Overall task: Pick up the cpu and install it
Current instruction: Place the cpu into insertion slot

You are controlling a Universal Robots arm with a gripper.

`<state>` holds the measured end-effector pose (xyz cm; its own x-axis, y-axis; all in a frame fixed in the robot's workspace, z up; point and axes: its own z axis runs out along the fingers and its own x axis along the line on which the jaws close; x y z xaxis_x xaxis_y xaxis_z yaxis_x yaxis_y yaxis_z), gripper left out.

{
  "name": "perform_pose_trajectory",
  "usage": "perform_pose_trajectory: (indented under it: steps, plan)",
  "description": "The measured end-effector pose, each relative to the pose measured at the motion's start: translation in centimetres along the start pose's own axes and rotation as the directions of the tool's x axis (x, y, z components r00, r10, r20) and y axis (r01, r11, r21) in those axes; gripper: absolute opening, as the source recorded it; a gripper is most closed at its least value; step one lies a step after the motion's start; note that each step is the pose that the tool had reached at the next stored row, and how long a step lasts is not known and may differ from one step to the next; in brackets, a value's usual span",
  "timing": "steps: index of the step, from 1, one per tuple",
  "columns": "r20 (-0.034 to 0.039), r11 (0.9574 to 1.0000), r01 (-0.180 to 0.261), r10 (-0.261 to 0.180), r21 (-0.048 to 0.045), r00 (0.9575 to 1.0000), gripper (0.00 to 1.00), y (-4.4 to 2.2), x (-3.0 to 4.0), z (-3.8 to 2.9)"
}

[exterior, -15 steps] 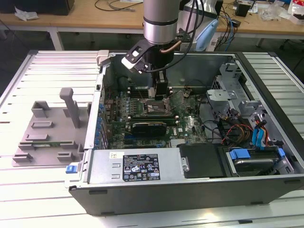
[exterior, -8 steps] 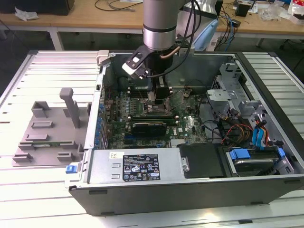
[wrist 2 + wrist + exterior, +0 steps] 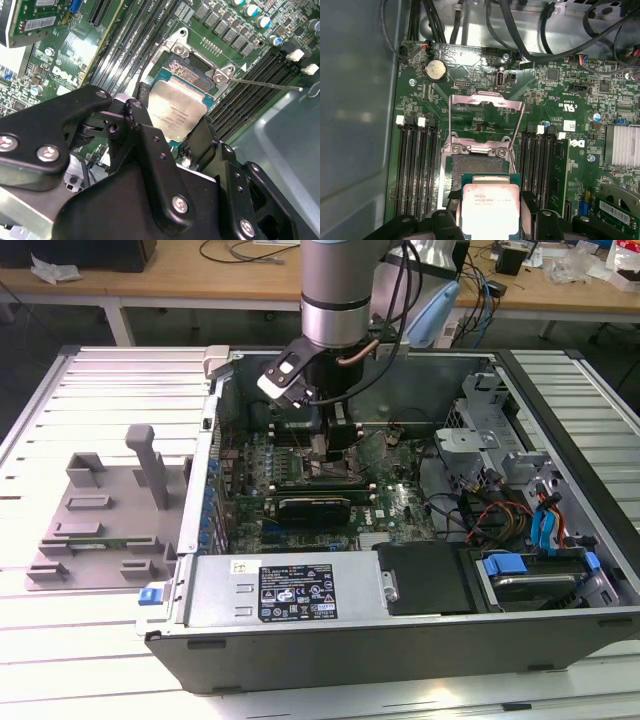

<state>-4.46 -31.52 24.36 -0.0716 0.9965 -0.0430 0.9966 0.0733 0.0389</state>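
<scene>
Black metal gripper (image 3: 172, 122) jaws pinch the flat, silver-topped square cpu (image 3: 181, 102) between them by opposite edges, over the dark open socket (image 3: 472, 162) beneath. Seating it well likely needs it level, corners matched.

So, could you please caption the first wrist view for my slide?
The hand holds the cpu at the open socket on the motherboard.

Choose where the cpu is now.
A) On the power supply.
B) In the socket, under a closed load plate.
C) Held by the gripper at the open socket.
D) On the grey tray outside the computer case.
C: in the second wrist view the gripper is shut on the cpu, and in the first wrist view the socket beside it is uncovered, its load plate lifted.
</scene>
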Motion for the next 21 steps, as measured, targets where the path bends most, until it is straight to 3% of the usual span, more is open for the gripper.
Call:
perform_pose_trajectory:
  steps: [1,4,7,13,21]
  plan:
    - [0.02,1.0,0.001,-0.001,0.0032,0.9998,0.55,0.0,0.11,0.37]
    - [0.0353,1.0,0.002,-0.002,0.0091,0.9994,0.55,0.25,0.38,0.79]
    - [0.0378,0.9999,0.002,-0.003,0.0128,0.9993,0.55,0.37,0.44,1.15]
    - [0.0376,0.9999,0.002,-0.003,0.013,0.9993,0.55,0.38,1.03,1.82]
    - [0.0406,0.9999,0.003,-0.003,0.0137,0.9992,0.55,0.35,1.31,2.96]
